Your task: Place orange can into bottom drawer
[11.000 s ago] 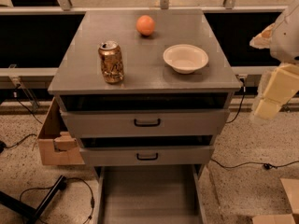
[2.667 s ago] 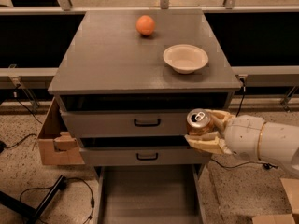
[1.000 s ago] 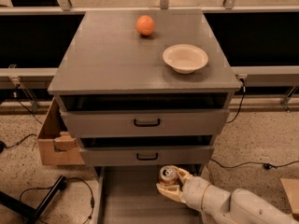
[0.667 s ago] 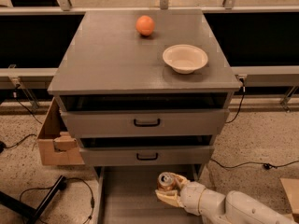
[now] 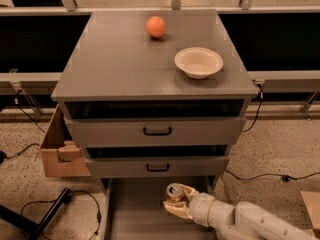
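Nearest you, your tool [image 5: 176,202] reaches in from 4 o'clock, fingers clamped on the orange can [image 5: 175,191], holding it upright over the open bottom drawer [image 5: 135,216] toward its 1 o'clock corner. Beyond sit two upper drawers [image 5: 155,131] with black handles, a cardboard box [image 5: 56,154] at their 9 o'clock, and farther on the table [image 5: 120,59] carries a pale bowl [image 5: 198,62] at 2 o'clock and an orange fruit [image 5: 156,26] at 12 o'clock
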`<state>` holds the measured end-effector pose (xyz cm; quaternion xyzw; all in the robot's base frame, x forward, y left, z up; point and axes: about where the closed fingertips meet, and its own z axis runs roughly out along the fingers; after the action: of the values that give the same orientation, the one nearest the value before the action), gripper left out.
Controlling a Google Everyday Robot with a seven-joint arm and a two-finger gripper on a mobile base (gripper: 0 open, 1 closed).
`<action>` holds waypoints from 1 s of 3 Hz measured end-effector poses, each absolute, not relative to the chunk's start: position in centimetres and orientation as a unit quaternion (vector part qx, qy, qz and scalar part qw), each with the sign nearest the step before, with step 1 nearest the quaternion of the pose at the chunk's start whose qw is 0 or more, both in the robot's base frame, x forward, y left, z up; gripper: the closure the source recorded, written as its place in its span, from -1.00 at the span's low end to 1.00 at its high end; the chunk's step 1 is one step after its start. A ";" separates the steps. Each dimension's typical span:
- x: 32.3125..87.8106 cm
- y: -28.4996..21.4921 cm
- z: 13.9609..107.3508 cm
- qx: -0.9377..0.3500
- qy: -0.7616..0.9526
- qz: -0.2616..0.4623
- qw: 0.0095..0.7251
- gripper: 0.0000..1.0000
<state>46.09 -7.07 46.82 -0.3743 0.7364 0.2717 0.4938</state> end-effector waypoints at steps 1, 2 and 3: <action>48.5 -6.2 42.1 -0.382 0.728 0.288 0.491 1.00; 51.0 -5.3 36.6 -0.407 0.717 0.292 0.485 1.00; 53.2 -3.9 31.9 -0.448 0.700 0.285 0.477 1.00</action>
<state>53.20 -3.89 31.90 -0.4482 0.7004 0.2850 0.4769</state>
